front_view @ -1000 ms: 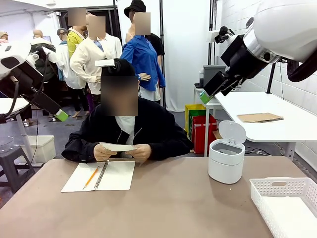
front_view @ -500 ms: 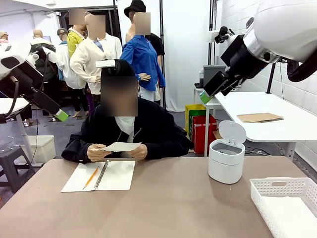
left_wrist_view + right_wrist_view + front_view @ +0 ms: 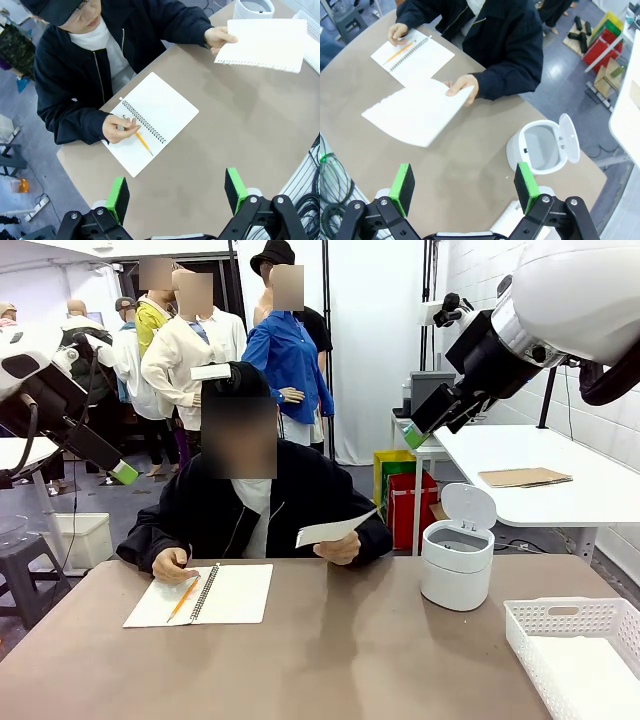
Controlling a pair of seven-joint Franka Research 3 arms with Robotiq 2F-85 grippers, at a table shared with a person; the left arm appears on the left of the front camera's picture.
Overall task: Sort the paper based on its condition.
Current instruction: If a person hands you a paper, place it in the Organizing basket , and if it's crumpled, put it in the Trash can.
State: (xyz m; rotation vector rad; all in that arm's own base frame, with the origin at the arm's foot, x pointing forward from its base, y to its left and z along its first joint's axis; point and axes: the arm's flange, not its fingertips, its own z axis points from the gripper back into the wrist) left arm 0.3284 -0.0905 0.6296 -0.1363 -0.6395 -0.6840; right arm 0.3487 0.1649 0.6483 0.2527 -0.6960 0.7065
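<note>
The person across the table holds one white sheet of paper (image 3: 335, 530) up in one hand, above the table between the notebook and the bin. The same paper (image 3: 265, 37) has a ragged torn edge in the left wrist view, and the paper (image 3: 415, 112) is held curved over the table in the right wrist view. My left gripper (image 3: 122, 472) stays high at the left, open and holding nothing (image 3: 176, 189). My right gripper (image 3: 412, 432) is raised at the upper right, also open and holding nothing (image 3: 464, 181).
An open spiral notebook (image 3: 200, 594) with a pencil (image 3: 184, 598) lies before the person, whose other hand (image 3: 170, 562) rests on it. A white bin (image 3: 457, 560) with its lid up stands right of centre. A white basket (image 3: 560, 608) sits at the near right. Brown cardboard (image 3: 525, 477) lies on the side table.
The person let go of the sheet with one hand and swung it to the right, toward the bin side. The freed hand dropped onto the notebook. Neither arm has moved.
</note>
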